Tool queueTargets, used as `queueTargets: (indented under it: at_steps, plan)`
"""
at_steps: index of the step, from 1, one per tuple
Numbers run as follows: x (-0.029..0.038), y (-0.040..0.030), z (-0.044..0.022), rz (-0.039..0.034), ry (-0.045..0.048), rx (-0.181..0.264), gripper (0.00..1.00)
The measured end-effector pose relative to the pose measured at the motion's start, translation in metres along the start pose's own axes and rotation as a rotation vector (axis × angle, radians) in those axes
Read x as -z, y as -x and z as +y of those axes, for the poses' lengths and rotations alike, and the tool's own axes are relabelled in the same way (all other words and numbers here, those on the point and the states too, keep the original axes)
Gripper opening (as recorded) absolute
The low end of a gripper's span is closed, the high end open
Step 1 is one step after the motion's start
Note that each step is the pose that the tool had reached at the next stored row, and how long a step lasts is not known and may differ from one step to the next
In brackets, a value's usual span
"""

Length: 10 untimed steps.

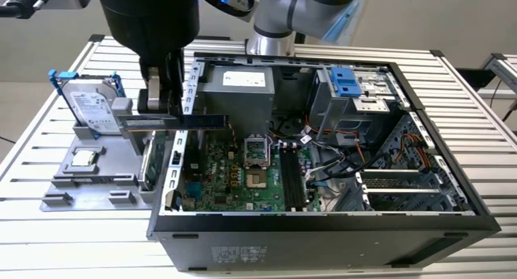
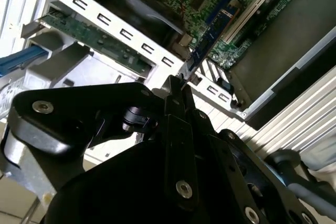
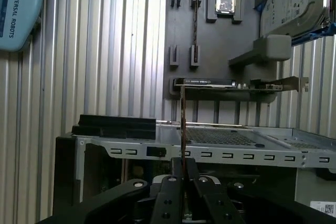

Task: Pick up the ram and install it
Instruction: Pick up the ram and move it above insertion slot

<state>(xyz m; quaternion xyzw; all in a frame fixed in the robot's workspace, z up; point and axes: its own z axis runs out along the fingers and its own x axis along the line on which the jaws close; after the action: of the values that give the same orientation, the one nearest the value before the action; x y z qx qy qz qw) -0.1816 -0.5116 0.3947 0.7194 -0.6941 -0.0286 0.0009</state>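
My gripper (image 1: 171,112) is shut on the ram (image 1: 206,120), a thin dark stick held level and pointing toward the exterior view's right. It hangs above the left wall of the open computer case (image 1: 323,221), at the edge of the motherboard (image 1: 234,176). In the second wrist view the ram (image 2: 210,35) sticks out from the gripper (image 2: 178,85) over the green board. The first wrist view shows the ram (image 3: 182,119) edge-on as a thin line rising from the gripper (image 3: 182,165). The long dark memory slots (image 1: 291,177) lie further to the exterior view's right.
A grey holder tray (image 1: 81,188) stands at the exterior view's left of the case, carrying a hard drive (image 1: 91,109), a small silver processor chip (image 1: 85,159) and a green expansion card (image 1: 150,155). Inside the case are a power supply (image 1: 242,85), cables and a drive cage (image 1: 355,91).
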Motion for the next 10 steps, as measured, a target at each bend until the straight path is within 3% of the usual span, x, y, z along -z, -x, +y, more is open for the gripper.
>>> queueTargets:
  at_steps: [10]
  plan:
    - [0.0006,-0.0005,-0.0154,-0.0001,0.0019,0.000,0.00]
